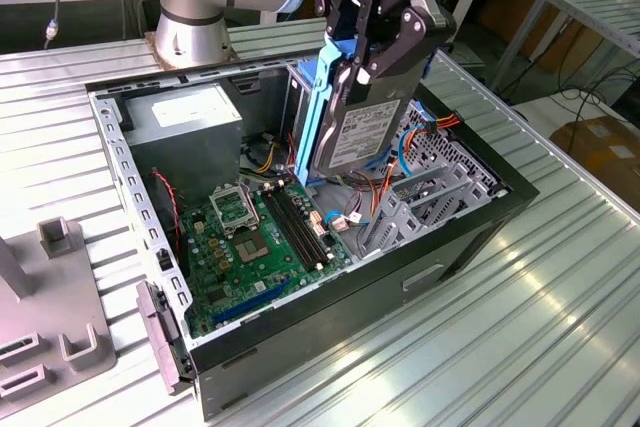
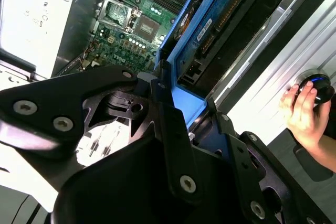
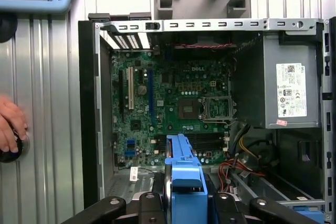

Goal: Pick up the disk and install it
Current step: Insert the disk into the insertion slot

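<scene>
Presently, my gripper [image 1: 372,65] pinches the disk [image 1: 362,127], a flat grey-metal hard drive with a white label and a blue plastic carrier frame, by its upper end, jaws pressed against its two broad faces. It hangs on edge, slightly tilted, over the open black tower computer case [image 1: 450,247], between the grey power-supply box [image 1: 185,117] and the perforated metal drive cage [image 1: 440,182]. I judge the edge-on hold keeps it clear of the case walls and cables. Whether its lower end touches anything, I cannot tell. Beside the case, a person's hand [image 2: 300,106] rests on a dark round device [image 2: 320,85].
</scene>
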Controlling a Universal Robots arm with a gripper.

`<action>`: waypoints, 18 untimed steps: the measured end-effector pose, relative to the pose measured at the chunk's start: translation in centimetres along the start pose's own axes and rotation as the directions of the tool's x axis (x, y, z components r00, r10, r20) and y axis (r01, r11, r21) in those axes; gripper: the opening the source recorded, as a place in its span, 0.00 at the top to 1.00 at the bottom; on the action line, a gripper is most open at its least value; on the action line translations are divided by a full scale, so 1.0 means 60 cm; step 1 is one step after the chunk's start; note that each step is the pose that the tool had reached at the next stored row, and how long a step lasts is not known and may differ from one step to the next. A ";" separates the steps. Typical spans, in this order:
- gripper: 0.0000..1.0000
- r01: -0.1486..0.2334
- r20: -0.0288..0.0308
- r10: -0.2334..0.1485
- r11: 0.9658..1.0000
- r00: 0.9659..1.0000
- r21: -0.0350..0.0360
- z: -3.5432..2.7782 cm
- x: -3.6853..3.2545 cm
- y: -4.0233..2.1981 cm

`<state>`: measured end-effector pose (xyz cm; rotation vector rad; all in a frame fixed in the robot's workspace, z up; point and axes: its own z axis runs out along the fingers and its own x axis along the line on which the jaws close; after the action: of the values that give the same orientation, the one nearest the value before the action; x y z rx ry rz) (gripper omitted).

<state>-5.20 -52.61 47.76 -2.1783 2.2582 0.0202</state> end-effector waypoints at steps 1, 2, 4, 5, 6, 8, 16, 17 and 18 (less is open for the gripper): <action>0.63 0.000 0.000 0.000 1.000 1.000 0.000 0.000 0.002 -0.003; 0.63 0.000 0.000 0.000 1.000 1.000 0.000 0.000 0.004 -0.004; 0.63 0.000 0.000 0.000 1.000 1.000 0.000 0.000 0.006 -0.004; 0.63 0.000 0.000 0.000 1.000 1.000 0.000 0.000 0.006 -0.004; 0.63 0.000 0.000 0.000 1.000 1.000 0.000 0.000 0.006 -0.004; 0.63 0.000 0.000 0.000 1.000 1.000 0.000 0.000 0.006 -0.004; 0.63 0.000 0.000 0.000 1.000 1.000 0.000 0.000 0.024 -0.005; 0.63 0.000 0.000 0.000 1.000 1.000 0.000 0.000 0.027 -0.005; 0.63 0.000 0.000 0.000 1.000 1.000 0.000 0.000 0.029 -0.006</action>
<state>-4.90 -54.37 47.75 -2.1784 2.2583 0.0201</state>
